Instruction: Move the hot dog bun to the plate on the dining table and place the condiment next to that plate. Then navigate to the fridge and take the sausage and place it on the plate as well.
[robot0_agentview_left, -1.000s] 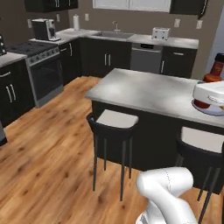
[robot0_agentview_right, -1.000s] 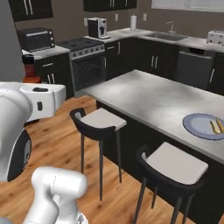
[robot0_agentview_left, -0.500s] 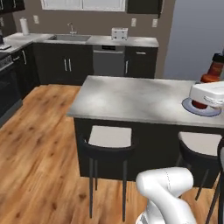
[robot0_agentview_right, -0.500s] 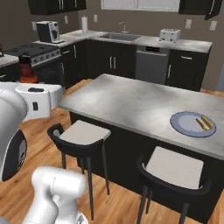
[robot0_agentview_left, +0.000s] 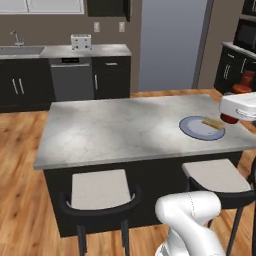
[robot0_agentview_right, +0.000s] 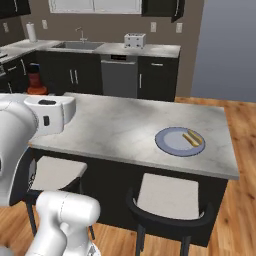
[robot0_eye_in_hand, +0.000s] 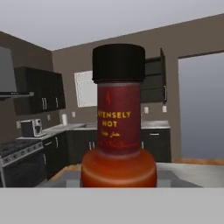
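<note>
My hand holds the condiment (robot0_eye_in_hand: 119, 131) upright, apparently by its body: rigid, smooth, top-heavy. Bun (robot0_agentview_left: 213, 122) lies on plate (robot0_agentview_left: 192, 128) near the bench (robot0_agentview_left: 115, 130) edge.

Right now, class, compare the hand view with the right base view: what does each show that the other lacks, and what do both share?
Hand view alone: the condiment's black cap and its label reading "hot", close up, and a stove at left.

Right base view alone: the plate on the dining table, with the hot dog bun lying on its right part, and two stools below.

Both: the condiment, the dark cabinets, the window and the grey marble top.
</note>
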